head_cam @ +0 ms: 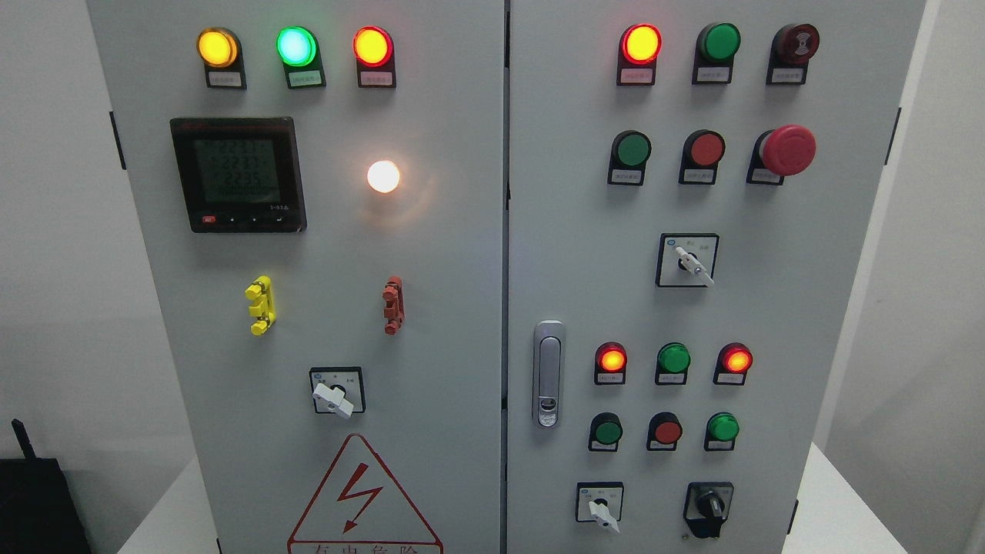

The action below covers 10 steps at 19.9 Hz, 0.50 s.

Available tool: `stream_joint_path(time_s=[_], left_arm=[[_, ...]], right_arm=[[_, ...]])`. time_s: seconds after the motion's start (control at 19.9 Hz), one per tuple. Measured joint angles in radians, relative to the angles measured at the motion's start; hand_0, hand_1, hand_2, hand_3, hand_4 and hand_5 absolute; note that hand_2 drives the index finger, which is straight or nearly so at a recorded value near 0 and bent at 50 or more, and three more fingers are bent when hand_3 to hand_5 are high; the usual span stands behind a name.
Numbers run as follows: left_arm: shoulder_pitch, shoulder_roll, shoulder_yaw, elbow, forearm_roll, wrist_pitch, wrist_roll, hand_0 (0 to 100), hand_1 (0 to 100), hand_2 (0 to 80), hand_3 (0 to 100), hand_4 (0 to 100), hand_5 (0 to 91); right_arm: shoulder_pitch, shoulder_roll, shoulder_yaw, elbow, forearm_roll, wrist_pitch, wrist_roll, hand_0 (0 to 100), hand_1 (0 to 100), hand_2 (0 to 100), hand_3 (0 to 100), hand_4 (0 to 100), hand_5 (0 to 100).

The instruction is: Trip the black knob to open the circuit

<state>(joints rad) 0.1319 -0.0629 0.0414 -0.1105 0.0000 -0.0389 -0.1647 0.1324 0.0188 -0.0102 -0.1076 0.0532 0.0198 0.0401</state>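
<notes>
The black rotary knob (709, 506) sits at the lower right of the grey control cabinet's right door (769, 308). Its handle stands roughly upright, pointing a little toward the lower left. No robot hand or arm shows anywhere in the head view, and nothing touches the knob.
White selector switches (602, 514), (692, 264), (335, 398) sit on the doors. A red mushroom stop button (786, 150), lit indicator lamps (640, 44), push buttons (665, 431), a door handle (548, 373), a digital meter (237, 174) and a high-voltage warning triangle (362, 496) share the panel. A black object (35, 504) stands at lower left.
</notes>
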Motion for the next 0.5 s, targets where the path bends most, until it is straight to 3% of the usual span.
stream_joint_path(time_s=[0.5], left_arm=[[0.0, 0.0, 0.0, 0.0, 0.0, 0.0, 0.0, 12, 39, 0.0, 0, 0, 0.0]], right_arm=[[-0.003, -0.011, 0.006, 0.0, -0.004, 0.0, 0.019, 0, 12, 0, 0, 0, 0]])
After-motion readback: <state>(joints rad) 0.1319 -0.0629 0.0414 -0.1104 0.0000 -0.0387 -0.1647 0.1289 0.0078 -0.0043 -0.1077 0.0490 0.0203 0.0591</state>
